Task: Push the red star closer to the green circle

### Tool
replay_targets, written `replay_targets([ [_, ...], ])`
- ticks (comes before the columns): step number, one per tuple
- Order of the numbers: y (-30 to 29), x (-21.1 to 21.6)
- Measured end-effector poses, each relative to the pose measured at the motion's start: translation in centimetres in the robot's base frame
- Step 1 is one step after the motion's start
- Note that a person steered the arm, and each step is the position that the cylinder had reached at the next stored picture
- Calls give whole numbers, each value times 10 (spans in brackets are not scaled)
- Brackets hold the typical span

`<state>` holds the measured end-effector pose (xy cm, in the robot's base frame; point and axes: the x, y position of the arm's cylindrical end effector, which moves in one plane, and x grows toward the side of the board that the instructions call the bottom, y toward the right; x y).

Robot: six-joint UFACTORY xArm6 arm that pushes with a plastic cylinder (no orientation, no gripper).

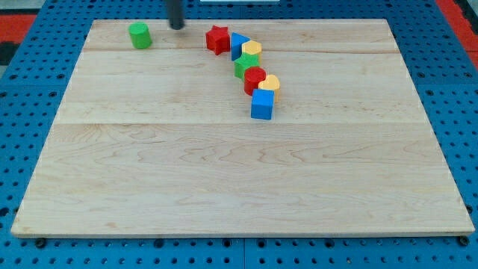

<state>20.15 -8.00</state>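
My tip sits between the blocks: red star at 3 o'clock, green circle at 9 (wrong side for pushing); no hand fitted, so no hand state to tell.

Wooden board on blue pegboard

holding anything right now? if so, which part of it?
Nothing is held: the arm ends in a bare rod. My tip sits on the board near the view's top, between the green circle and the red star, touching neither.
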Motion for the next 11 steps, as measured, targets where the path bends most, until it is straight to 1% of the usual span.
replay_targets([
  [1, 99, 0],
  [2, 125, 30],
  [3, 102, 35],
  [4, 51, 36],
  [5, 28, 43],
  [6, 10, 51],
  [8, -32, 85],
  [9, -42, 107],
  [11, -76, 120],
])
